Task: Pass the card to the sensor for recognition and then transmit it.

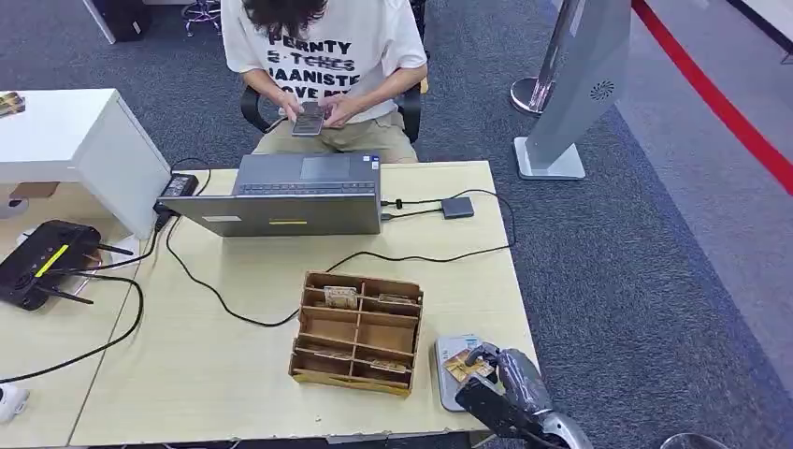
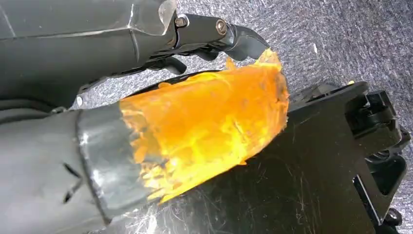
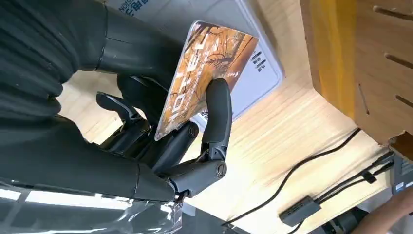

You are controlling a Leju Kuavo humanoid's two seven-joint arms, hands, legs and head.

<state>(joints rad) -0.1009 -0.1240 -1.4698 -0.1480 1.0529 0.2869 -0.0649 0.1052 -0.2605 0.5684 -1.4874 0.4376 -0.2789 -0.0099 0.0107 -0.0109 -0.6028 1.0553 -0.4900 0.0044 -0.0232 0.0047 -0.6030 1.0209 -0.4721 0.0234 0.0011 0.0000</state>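
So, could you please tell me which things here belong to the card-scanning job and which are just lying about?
Job:
- card, held by the right robot hand
- grey sensor pad beneath it

Lying about:
- laptop
- wooden organiser
- router
- cables

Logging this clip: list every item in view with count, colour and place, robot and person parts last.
cards: several, one orange, held over the sensor, others in the organizer
sensor: one, grey pad, right of the organizer
organizer: one, brown, table centre
laptop: one, grey, far edge
hub: one, grey, right of laptop
router: one, black, left table
cables: several, black
table: one, light wood
person: one, seated, white shirt, holding phone
right hand: dark, holds the card
left hand: orange-taped
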